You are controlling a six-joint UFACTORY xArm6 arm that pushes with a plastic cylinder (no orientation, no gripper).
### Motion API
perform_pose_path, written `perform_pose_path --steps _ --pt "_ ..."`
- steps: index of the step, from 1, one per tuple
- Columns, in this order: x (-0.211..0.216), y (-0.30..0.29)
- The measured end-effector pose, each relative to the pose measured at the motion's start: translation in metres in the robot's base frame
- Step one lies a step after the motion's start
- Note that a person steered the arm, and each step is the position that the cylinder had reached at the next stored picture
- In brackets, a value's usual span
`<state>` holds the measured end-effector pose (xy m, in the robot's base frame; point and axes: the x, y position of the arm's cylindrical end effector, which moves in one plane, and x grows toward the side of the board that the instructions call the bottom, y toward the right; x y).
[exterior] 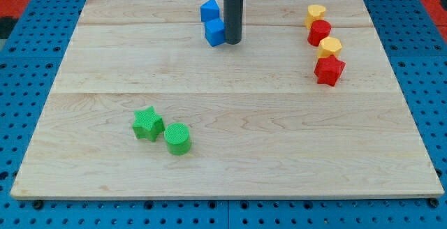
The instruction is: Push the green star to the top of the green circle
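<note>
Nearest the view's bottom edge of the pale wooden board (230,166), in its bottom-left quarter, stands the green ribbed circle block (177,139). Just beside it, up and toward the view's left, sits the green ribbed star block (148,124); the two look as though they touch or nearly touch, and the gap cannot be made out for certain. So the star lies at the circle's upper left, not straight above it.

Farther up, near the board's right edge, four blocks run in a close column. Lowest is a red star-like block (329,70); above it a yellow rounded block (330,47), then a red rounded block (319,31), and at the head of the column, close to the top-right corner, a yellow block (316,14) whose exact shape is hard to tell. Each appears to touch or almost touch its neighbour.

Near the top edge, a little left of the board's middle, are two blue blocks: a blue cube-like block (215,32) and, just above and left of it, a second blue block (209,10) of angular shape. My tip (232,42) stands right against the right side of the blue cube, well apart from both green blocks. The arm carries no claw at all, only the straight dark rod, so there is no open or closed state to tell.

The board rests on a blue perforated base (28,61).
</note>
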<state>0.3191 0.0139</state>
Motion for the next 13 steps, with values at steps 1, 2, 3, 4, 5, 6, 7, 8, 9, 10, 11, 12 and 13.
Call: perform_pose_path --steps 1,2,3,4,5,6,7,8,9,10,11,12,13 --pt "0.001 -0.014" --pt "0.001 -0.014" --pt "0.000 -0.021" --pt "0.026 -0.032" --pt "0.081 -0.084" --pt "0.084 -0.158" --pt "0.100 -0.209" --pt "0.160 -0.212" --pt "0.199 -0.194" --pt "0.210 -0.158" --pt "0.193 -0.142" --pt "0.186 -0.104" --pt "0.208 -0.100"
